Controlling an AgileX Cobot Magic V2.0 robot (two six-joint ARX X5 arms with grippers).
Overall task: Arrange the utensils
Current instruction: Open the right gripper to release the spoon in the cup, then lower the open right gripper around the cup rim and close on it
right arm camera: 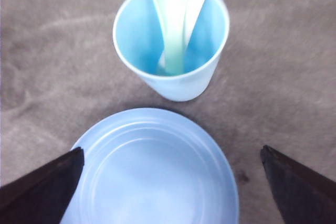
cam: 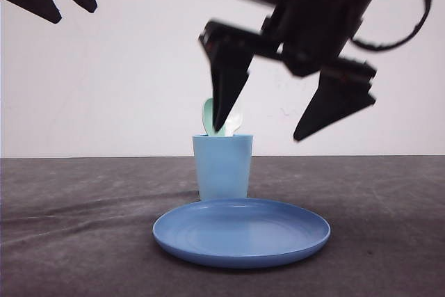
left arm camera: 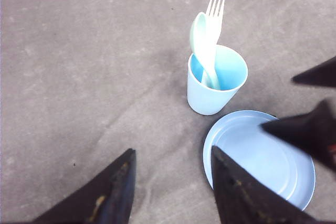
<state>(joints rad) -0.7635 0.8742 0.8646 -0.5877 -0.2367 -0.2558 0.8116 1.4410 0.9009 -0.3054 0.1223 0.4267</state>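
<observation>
Two utensils, a white plastic fork (left arm camera: 215, 17) and a pale mint-green spoon (left arm camera: 198, 35), stand handle-down in the light blue cup (left arm camera: 216, 88), leaning together against its rim with their heads above it. The cup sits on the dark grey, cloth-like table (cam: 62, 227), just behind the round blue plate (cam: 241, 231), which lies bare.

The right gripper (cam: 274, 126) hangs above the cup and plate with its fingers spread wide and nothing between them; in the front view one fingertip (cam: 224, 113) overlaps the utensil heads, though whether it touches them cannot be told. The left gripper (left arm camera: 170, 169) hovers off to the side over bare table, its fingers likewise parted and empty.

Judging from this, the step in hand concerns the utensils in the cup, either just released there or about to be drawn out. A next move would call for a clear vertical path, since both stand loosely and the light cup could tip.

The fork's tines are slim and its handle thick and rounded; the spoon's bowl is smooth and oval. Cup and plate look like glossy moulded plastic, the plate faintly ringed.
</observation>
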